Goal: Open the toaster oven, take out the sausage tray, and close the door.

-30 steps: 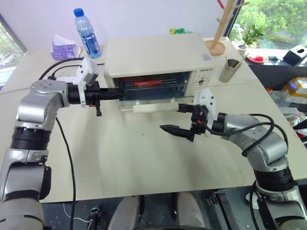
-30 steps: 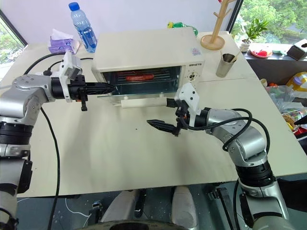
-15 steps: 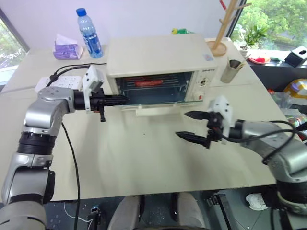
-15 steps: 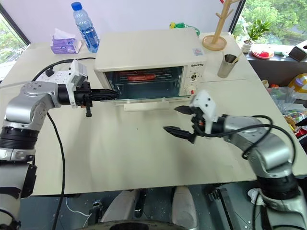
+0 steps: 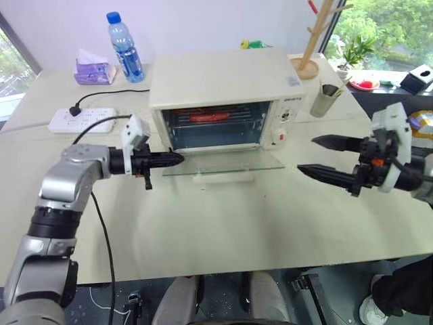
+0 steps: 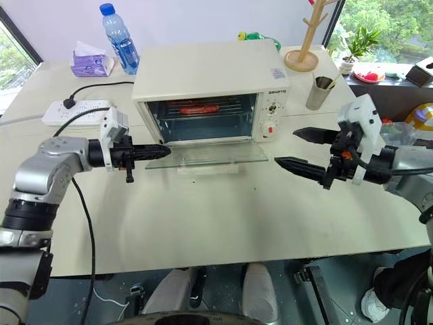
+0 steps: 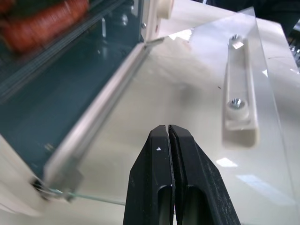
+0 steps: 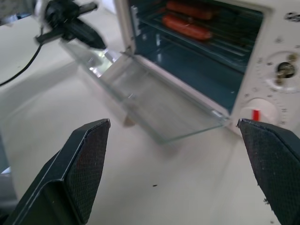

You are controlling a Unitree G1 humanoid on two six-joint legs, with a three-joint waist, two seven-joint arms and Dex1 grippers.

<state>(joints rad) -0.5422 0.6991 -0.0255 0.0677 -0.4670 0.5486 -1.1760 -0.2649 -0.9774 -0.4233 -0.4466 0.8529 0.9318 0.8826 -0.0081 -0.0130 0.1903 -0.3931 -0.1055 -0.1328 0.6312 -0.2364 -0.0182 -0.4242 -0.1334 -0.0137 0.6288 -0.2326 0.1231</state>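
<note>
The cream-white toaster oven (image 5: pixel 220 81) stands at the back middle of the table. Its glass door (image 5: pixel 224 163) is partly open, not yet flat, bar handle (image 7: pixel 240 96) underneath. Inside, reddish sausages (image 6: pixel 198 108) lie on the wire rack of the sausage tray (image 8: pixel 201 40). My left gripper (image 5: pixel 177 159) is shut and empty, pointing right, its tip at the door's left edge near the hinge (image 7: pixel 167 130). Whether it touches the glass I cannot tell. My right gripper (image 5: pixel 307 154) hangs open and empty, well to the right of the door, pointing left.
A water bottle (image 5: pixel 123 46), a tissue pack (image 5: pixel 90 70) and a power strip (image 5: pixel 81 120) with a black cable sit at the back left. A metal cup (image 5: pixel 323 99) and a wooden stand (image 5: pixel 308 64) are right of the oven. Bare tabletop (image 5: pixel 223 223) lies in front.
The door has swung further down, but is not yet flat. My left gripper sank with it along the door's left edge. My right gripper pulled away to the right, still open.
</note>
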